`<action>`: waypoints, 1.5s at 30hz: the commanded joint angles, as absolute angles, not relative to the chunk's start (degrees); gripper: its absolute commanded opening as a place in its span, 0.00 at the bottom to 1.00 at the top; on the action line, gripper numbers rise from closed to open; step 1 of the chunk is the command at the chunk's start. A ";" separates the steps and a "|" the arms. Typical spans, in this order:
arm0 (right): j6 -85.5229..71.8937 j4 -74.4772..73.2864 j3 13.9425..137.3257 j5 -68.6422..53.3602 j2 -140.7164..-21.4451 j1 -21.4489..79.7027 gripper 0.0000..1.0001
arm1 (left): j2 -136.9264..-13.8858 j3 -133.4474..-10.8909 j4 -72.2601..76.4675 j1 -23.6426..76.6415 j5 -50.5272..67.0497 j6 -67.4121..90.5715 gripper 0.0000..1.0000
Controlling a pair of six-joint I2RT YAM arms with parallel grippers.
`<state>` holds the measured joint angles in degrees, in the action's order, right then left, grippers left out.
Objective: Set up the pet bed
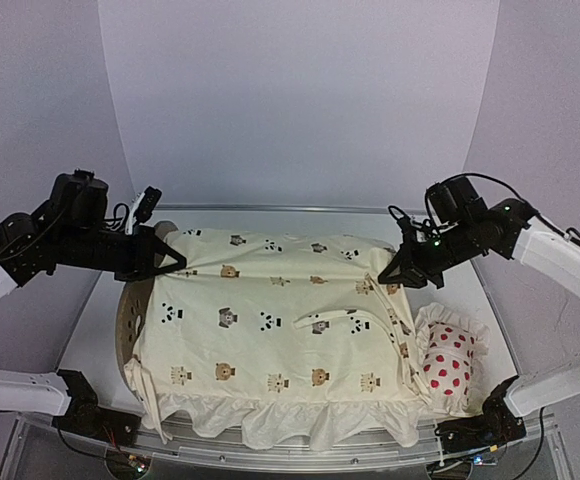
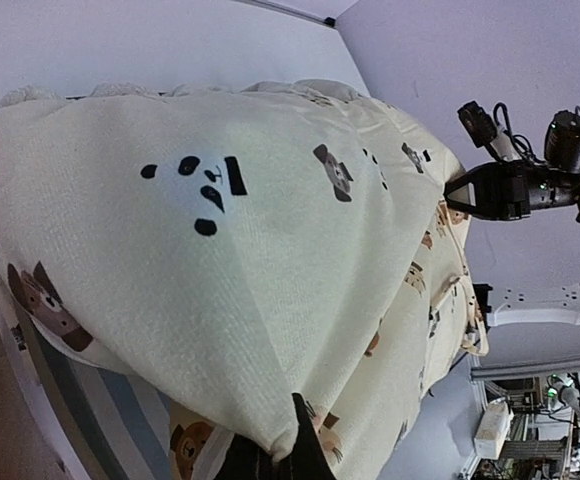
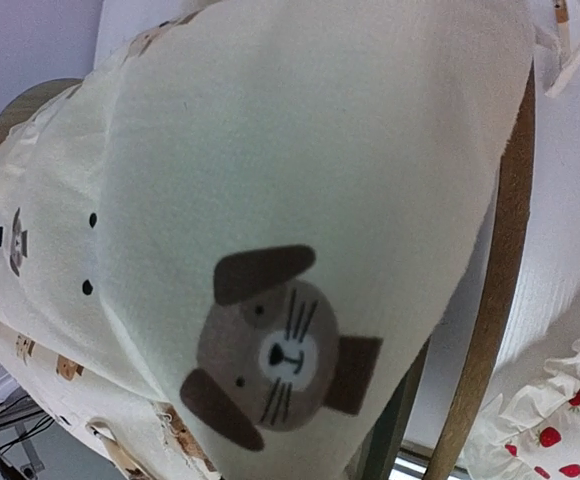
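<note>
A cream animal-print cushion [image 1: 270, 320] is draped over the pet bed and hides most of it. The bed's plywood end board [image 1: 127, 322] with paw cutouts shows at the left. In the left wrist view a strip of its blue-and-white striped base [image 2: 80, 400] peeks out below the cushion [image 2: 220, 240]. My left gripper [image 1: 178, 266] is shut on the cushion's far left corner, and the fabric is pinched between its dark fingertips [image 2: 310, 450]. My right gripper [image 1: 386, 281] is shut on the far right corner. The raised cushion [image 3: 270, 180] hides its fingers in the right wrist view, beside the bed's wooden end board [image 3: 498, 290].
A white pillow with red dots and a frilled edge [image 1: 448, 360] lies on the table right of the bed, also seen as the pillow [image 3: 560, 430]. A metal rail [image 1: 290, 455] runs along the table's near edge. White walls enclose the back and sides.
</note>
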<state>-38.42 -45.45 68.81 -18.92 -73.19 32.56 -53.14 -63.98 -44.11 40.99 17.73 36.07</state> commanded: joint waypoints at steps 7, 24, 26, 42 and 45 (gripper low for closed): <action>-33.75 -40.88 70.76 -8.82 -83.56 31.87 0.00 | -55.57 -60.91 -37.81 40.87 4.11 35.29 0.00; -33.95 -41.94 69.22 -6.12 -72.62 31.88 0.93 | -58.97 -72.39 -48.47 40.87 -5.53 31.24 0.76; -33.43 -43.24 68.89 -2.92 -70.37 31.86 0.95 | -58.94 -75.55 -52.03 40.88 -7.31 30.71 0.77; -35.23 -45.28 63.48 -4.20 -79.57 31.89 0.78 | -61.16 -71.30 -68.14 40.87 -16.15 36.16 0.68; -34.77 -44.02 63.12 -4.79 -81.72 31.90 0.69 | -60.91 -68.02 -64.64 40.81 -14.61 35.32 0.57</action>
